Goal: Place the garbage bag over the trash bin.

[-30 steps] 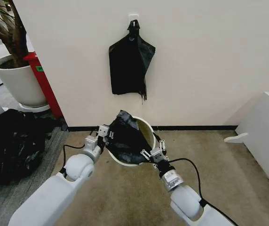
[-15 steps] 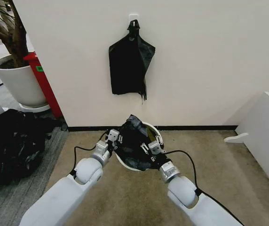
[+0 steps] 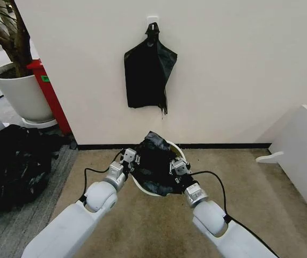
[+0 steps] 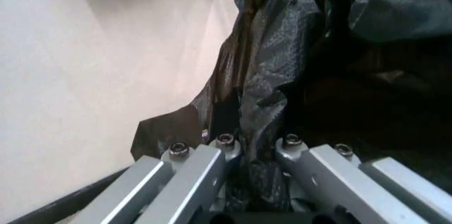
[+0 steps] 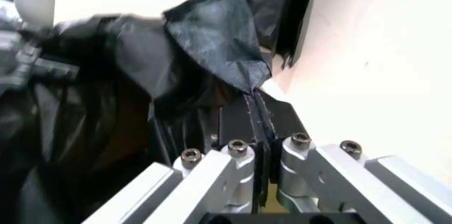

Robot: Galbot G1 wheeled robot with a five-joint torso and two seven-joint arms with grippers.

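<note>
Two grippers are clamped on the garbage bag (image 3: 153, 164) at centre frame: left gripper (image 3: 128, 159) on its left edge, right gripper (image 3: 177, 167) on its right. Bag is draped over the trash bin (image 3: 170, 145), w/ wall behind.

The garbage bag (image 3: 154, 164) drapes over the trash bin (image 3: 176, 148), between left gripper (image 3: 128, 159) and right gripper (image 3: 177, 167)
</note>
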